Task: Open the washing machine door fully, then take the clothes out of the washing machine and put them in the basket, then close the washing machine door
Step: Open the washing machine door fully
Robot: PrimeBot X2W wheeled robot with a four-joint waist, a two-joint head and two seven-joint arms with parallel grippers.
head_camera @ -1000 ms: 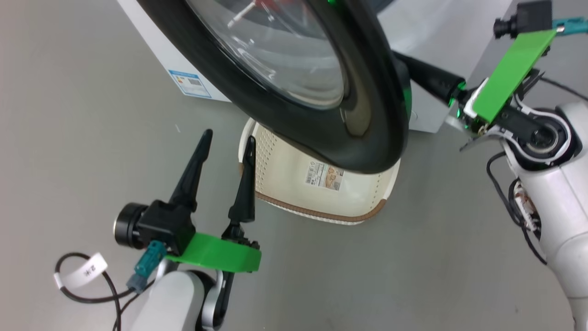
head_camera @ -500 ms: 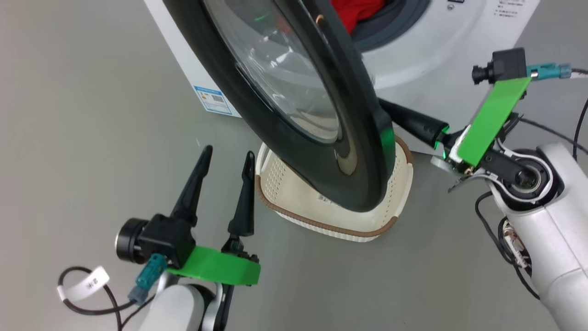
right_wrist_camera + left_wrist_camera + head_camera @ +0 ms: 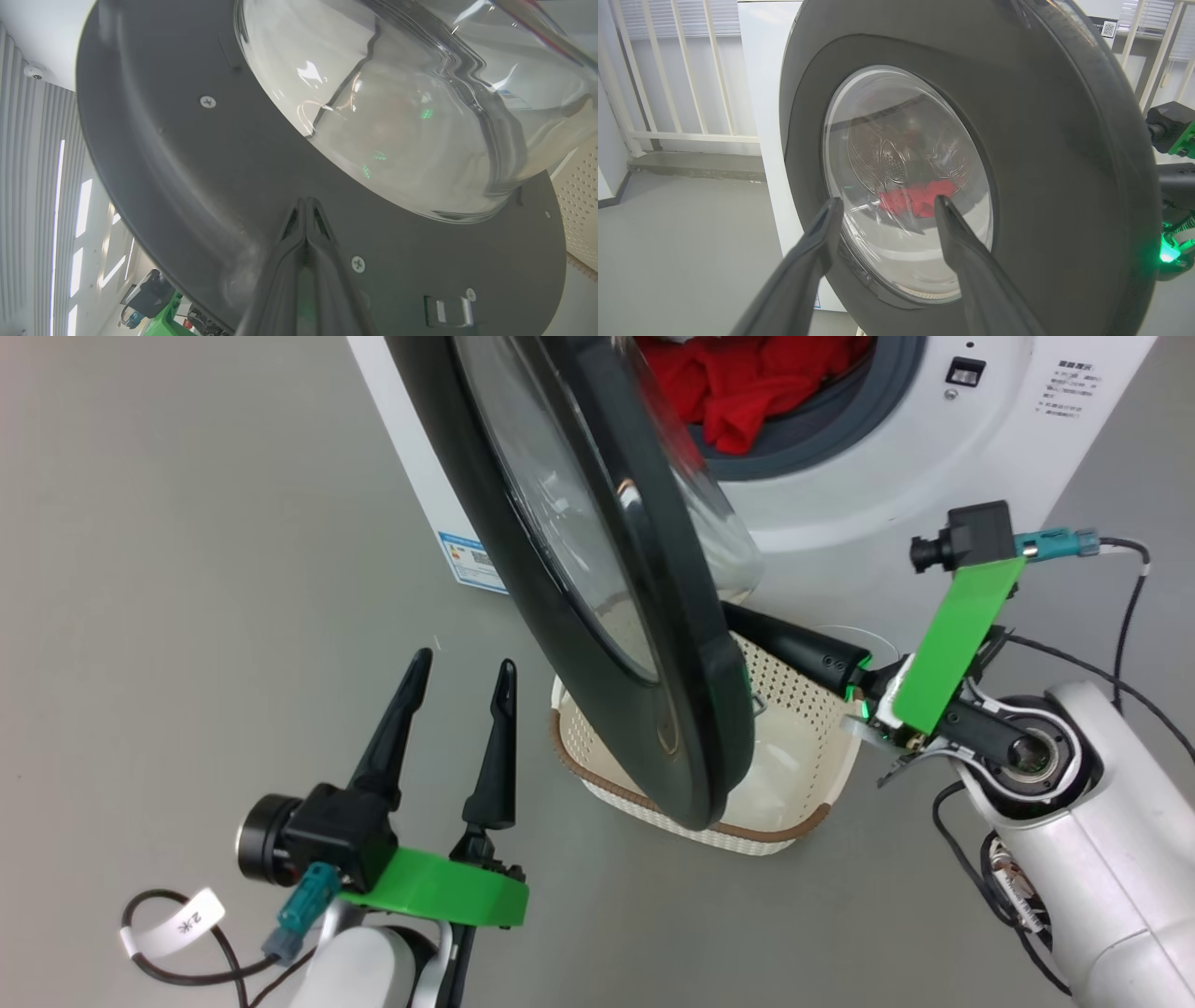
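Right pincer (image 3: pixel 306 205) shut, empty, tips resting against washing machine door (image 3: pixel 579 551) inner face, likely pushing it wider. Left pincer (image 3: pixel 465 661) gaping, empty, hovering outside door. Clothes (image 3: pixel 747 383) lying behind door; basket (image 3: pixel 803 705) sitting under door.

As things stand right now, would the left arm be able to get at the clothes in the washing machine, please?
Probably not directly. The partly open washing machine door stands between the open left gripper and the clothes, which its wrist view sees through the door's glass.
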